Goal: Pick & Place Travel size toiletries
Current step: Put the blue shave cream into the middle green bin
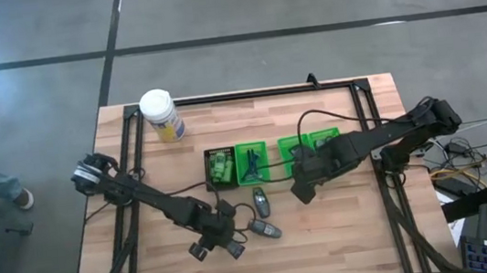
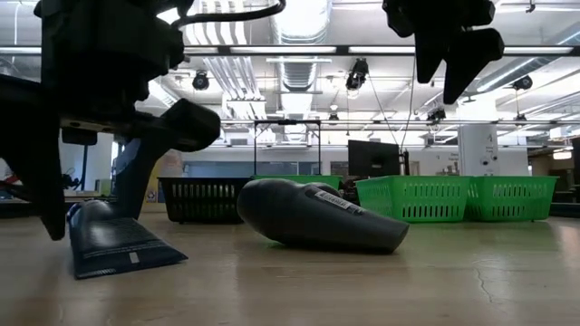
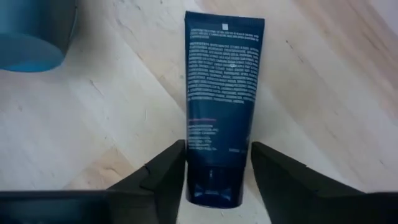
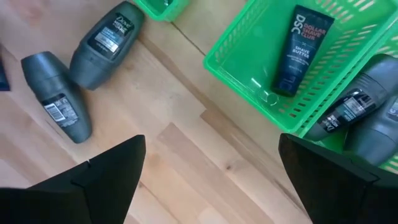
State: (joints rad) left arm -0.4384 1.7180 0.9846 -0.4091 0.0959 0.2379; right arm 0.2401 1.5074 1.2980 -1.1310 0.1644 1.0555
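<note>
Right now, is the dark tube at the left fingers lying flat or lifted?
Lying flat: the tube rests on the table, its end between the open left fingers.

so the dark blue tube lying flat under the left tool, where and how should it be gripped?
Probably across its narrow width near the cap end, coming straight down from above. The blue tube lies flat on the table, so its two long edges are free. The left tool already straddles that end, fingers open on either side; the flat crimped end looks wider and thinner, likely a poorer hold.
</note>
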